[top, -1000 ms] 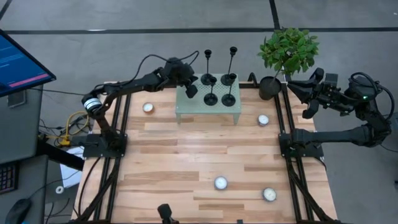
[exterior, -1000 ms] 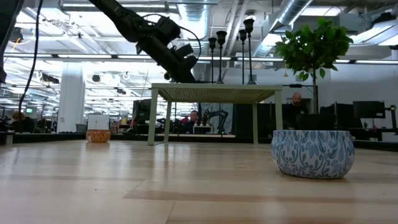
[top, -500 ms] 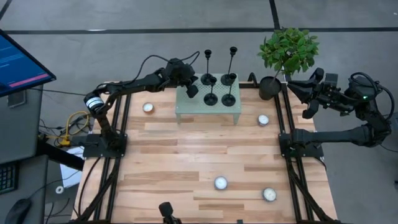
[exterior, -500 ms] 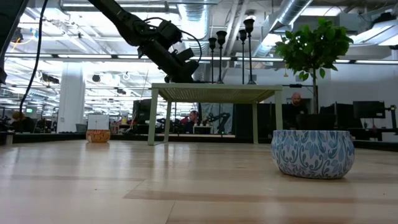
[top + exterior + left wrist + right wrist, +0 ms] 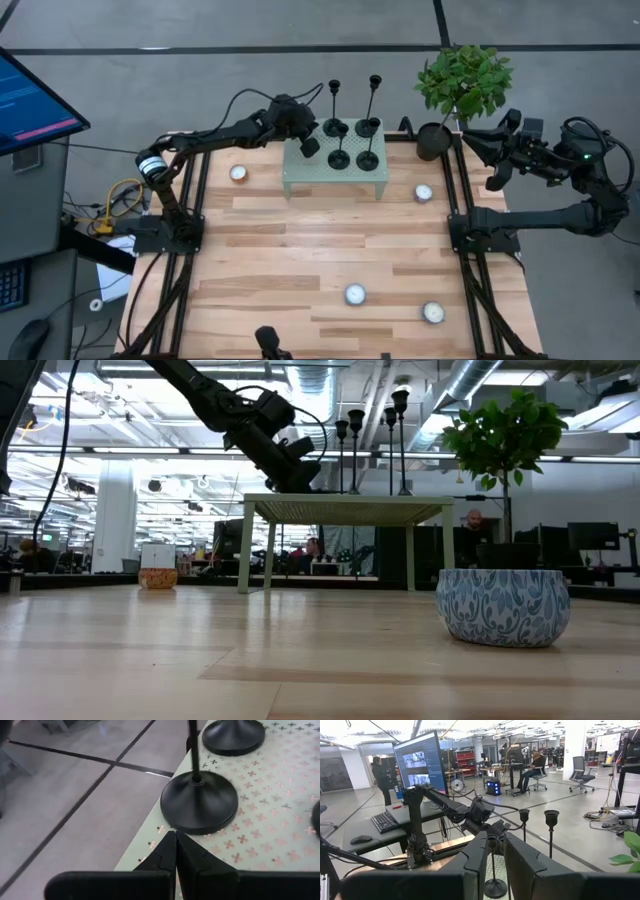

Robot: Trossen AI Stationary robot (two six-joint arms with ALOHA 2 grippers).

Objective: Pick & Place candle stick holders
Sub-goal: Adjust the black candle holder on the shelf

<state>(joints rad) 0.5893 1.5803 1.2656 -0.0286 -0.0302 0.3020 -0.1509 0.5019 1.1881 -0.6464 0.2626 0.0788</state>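
Note:
Several black candle stick holders stand by their round bases on a pale green perforated stand (image 5: 332, 175) at the table's far side. Two are tall (image 5: 334, 108) (image 5: 371, 103) and two are short (image 5: 339, 158) (image 5: 367, 159). My left gripper (image 5: 308, 146) is shut and low over the stand's far left corner. Its tips (image 5: 175, 836) are right in front of the far left holder's base (image 5: 200, 802). My right gripper (image 5: 492, 156) waits beyond the table's right edge, fingers a narrow gap apart (image 5: 495, 840), holding nothing. My left gripper's shut fingertips (image 5: 170, 842) point slanting down from the table's left at the rim of the far left holder's base (image 5: 172, 822), just above the stand. I cannot tell whether they touch it. The holder stands upright on the stand.
A green plant in a black pot (image 5: 436, 140) stands at the far right corner. Small bowls sit on the wooden table (image 5: 300, 250) at the left (image 5: 238, 173), the right (image 5: 423, 192) and near the front (image 5: 355, 294) (image 5: 433, 312). A monitor (image 5: 30, 100) stands off the table's left.
My left gripper has crept a little toward the table's right, closer to the candle stick holders, and has stayed shut.

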